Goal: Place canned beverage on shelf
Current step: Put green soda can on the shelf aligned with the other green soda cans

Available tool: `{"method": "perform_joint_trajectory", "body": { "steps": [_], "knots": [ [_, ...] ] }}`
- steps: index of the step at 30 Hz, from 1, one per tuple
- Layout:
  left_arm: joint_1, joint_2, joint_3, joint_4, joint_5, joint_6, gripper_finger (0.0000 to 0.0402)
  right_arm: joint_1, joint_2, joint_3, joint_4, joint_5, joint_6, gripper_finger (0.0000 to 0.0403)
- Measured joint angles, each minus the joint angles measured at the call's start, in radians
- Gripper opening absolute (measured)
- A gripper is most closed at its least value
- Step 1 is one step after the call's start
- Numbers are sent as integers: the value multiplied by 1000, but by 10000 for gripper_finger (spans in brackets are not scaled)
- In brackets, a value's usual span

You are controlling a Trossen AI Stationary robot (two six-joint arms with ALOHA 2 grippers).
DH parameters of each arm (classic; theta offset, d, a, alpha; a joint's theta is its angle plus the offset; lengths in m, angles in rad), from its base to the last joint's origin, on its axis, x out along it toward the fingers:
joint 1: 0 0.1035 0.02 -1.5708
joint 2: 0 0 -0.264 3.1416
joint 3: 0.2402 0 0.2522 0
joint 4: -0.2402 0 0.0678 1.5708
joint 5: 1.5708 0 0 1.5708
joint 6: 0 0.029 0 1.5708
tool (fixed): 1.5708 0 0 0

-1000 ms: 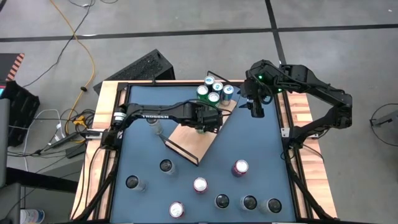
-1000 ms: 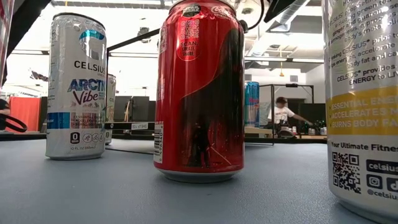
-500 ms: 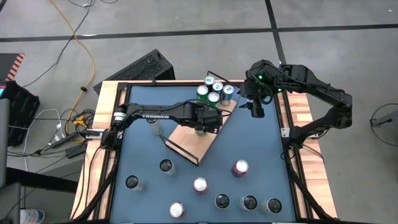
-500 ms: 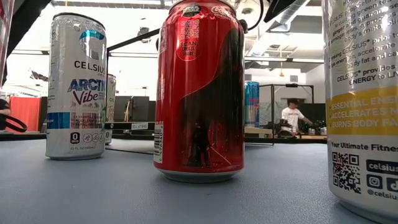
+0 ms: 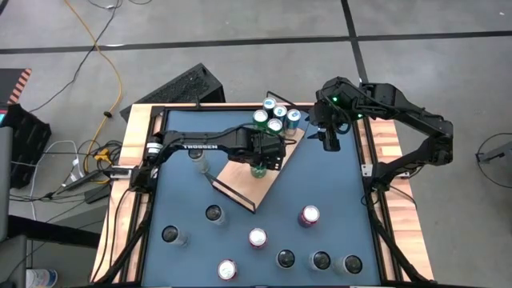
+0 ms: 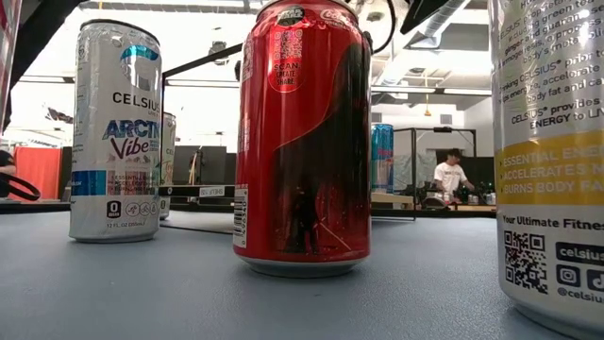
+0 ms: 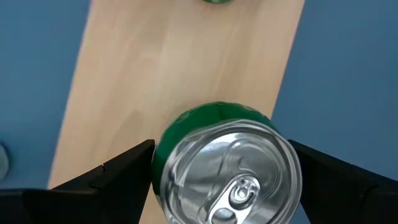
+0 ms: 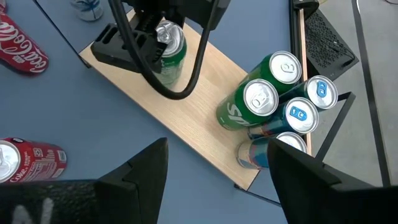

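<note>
Green can on the shelf, between your left gripper's fingers.
Your left gripper (image 7: 227, 171) straddles the upright green can (image 7: 227, 171) with fingers flanking it (contact is not clear); the can stands on the shelf (image 5: 240, 178). Farther back on that board sit five clustered cans (image 8: 283, 106). Your right gripper (image 5: 330, 142) hovers beyond, spread wide and empty.
</note>
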State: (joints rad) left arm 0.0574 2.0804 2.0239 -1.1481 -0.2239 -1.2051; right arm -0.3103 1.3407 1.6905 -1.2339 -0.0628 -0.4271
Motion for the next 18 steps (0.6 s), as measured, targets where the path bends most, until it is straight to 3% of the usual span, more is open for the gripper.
{"method": "perform_joint_trajectory", "body": {
  "steps": [12, 18],
  "knots": [
    [-26, 0, 0, 12, -114, 18, 329, -8, 0, 0, 1, -21, 11, 259],
    [-25, 0, 0, -7, -117, 16, 330, -11, 8, 0, 14, -21, 8, 259]
  ]
}}
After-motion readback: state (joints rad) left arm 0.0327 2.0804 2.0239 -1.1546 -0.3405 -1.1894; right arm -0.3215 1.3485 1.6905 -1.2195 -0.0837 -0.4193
